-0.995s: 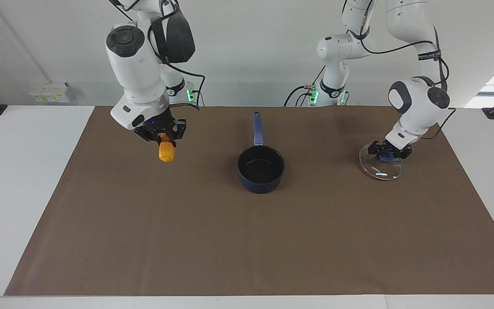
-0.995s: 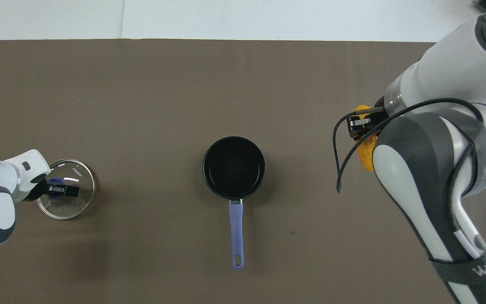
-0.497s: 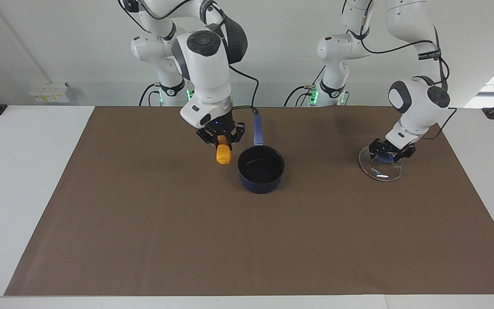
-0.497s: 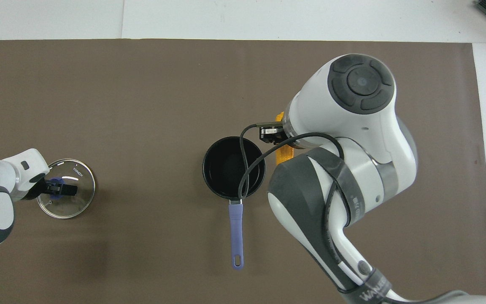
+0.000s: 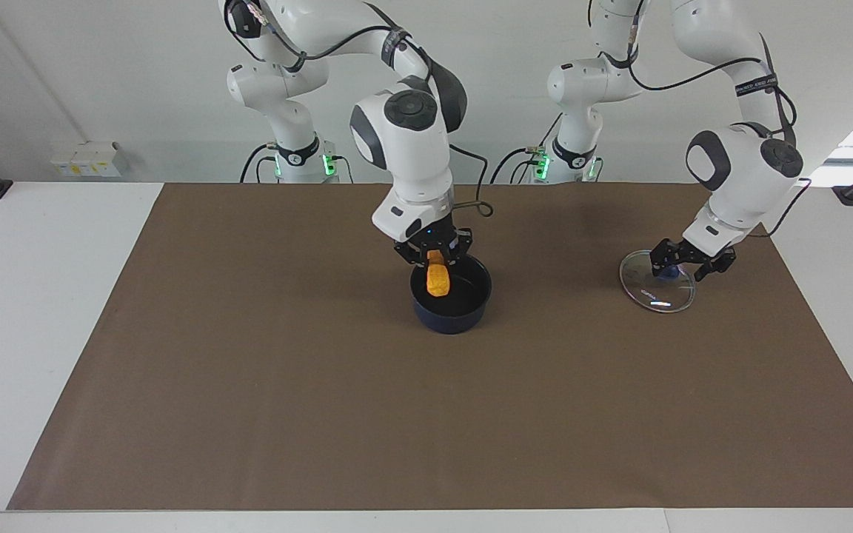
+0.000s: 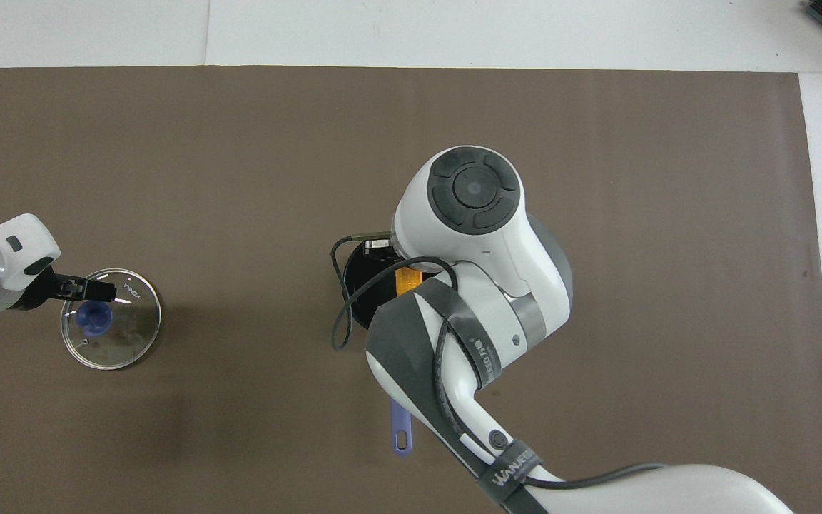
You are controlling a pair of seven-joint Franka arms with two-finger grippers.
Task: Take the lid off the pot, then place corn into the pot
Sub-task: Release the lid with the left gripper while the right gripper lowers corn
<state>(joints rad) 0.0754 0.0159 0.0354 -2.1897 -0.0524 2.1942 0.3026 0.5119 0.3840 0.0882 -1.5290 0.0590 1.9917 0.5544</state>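
The right claw (image 5: 435,257) grips the bumpy yellow-orange corn cob (image 5: 437,280) over the dark blue pot (image 5: 451,303). The left claw (image 5: 687,260), spread wide, hangs over the round clear glass lid (image 5: 656,291) with its blue knob.

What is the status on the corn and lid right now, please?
Right gripper shut on corn, over the open pot. Left gripper open, off the lid, which lies on the mat. Nothing blocking the pot.

One pot (image 5: 451,302), one lid (image 5: 656,281), one corn (image 5: 437,280)

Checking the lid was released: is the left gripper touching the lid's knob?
Apart. The overhead view shows the left gripper open beside the blue knob.
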